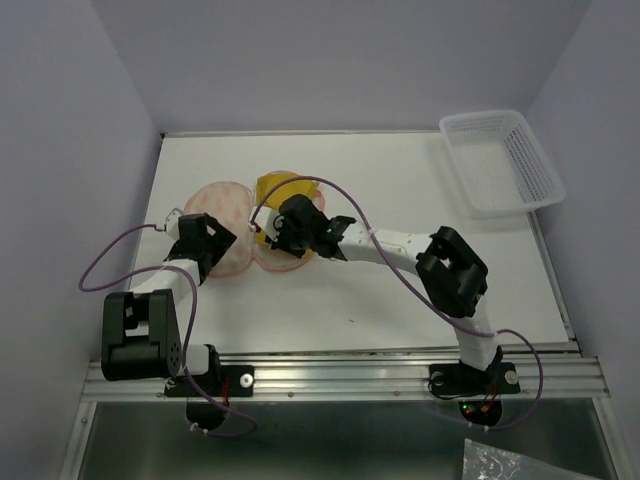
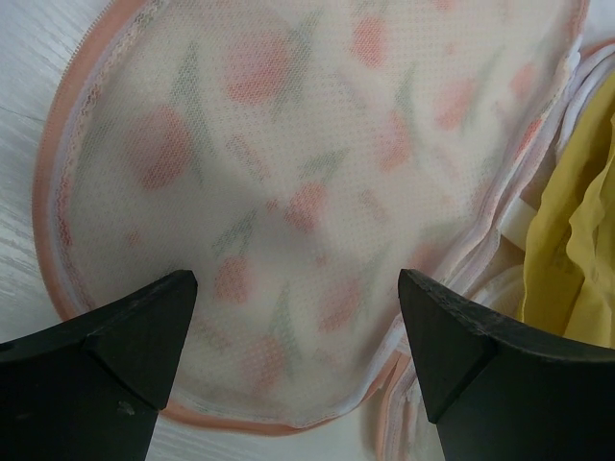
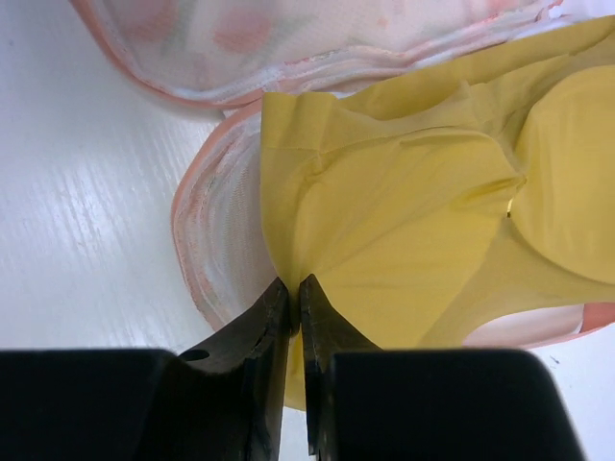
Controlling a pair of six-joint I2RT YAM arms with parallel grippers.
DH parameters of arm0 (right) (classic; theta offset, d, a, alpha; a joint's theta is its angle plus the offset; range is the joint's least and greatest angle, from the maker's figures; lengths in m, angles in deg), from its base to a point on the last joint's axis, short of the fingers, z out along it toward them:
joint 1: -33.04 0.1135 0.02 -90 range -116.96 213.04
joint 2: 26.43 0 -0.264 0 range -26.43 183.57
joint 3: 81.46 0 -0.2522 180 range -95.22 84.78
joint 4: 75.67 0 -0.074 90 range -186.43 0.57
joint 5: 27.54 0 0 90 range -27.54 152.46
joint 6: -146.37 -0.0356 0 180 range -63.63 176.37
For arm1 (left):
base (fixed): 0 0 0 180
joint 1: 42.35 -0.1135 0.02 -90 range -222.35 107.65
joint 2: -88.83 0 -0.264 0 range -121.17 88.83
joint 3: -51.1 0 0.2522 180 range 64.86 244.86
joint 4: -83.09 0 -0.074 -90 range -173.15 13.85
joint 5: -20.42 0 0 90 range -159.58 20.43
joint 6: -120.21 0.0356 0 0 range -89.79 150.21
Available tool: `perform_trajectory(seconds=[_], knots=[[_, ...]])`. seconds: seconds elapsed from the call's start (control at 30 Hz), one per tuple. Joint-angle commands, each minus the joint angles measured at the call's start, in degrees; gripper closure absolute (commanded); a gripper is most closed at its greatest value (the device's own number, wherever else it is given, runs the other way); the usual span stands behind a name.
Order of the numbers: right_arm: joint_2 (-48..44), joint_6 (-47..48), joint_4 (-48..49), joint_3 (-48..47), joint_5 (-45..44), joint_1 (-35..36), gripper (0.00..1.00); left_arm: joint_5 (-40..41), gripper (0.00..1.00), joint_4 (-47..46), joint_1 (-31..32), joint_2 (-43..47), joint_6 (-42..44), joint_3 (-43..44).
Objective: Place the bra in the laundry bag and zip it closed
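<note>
right hand (image 3: 295,285) tight on bra (image 3: 413,226) edge

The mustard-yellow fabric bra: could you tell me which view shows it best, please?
The right wrist view: the mustard-yellow fabric bra fills the frame, pinched by the right claw. The left wrist view shows only a yellow edge; the top view, a small patch.

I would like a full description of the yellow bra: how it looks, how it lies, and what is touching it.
The bra is mustard yellow, of soft, smooth fabric with thin seams. One rounded cup shows at the right of the right wrist view. It lies crumpled and folded on the right half of the pink-edged laundry bag. The right gripper pinches its near edge between shut fingers. No straps are clearly visible.
</note>
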Motion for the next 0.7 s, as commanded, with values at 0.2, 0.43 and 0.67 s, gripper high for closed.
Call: perform_trajectory(seconds=[0.2, 0.43, 0.67], knots=[[1.2, -0.23, -5.39, -2.5, 0.25, 1.3, 0.86, -1.57, 0.01, 0.67, -0.31, -0.02, -0.87, -1.82], [1.47, 0.56, -7.52, -2.5, 2.7, 1.92, 0.86, -2.01, 0.01, 0.67, -0.31, -0.2, -0.79, -1.82], [3.84, -1.89, -7.25, -5.92, 4.2, 1.92, 0.85, -2.27, 0.01, 0.32, -0.31, -0.2, -0.87, -2.09]])
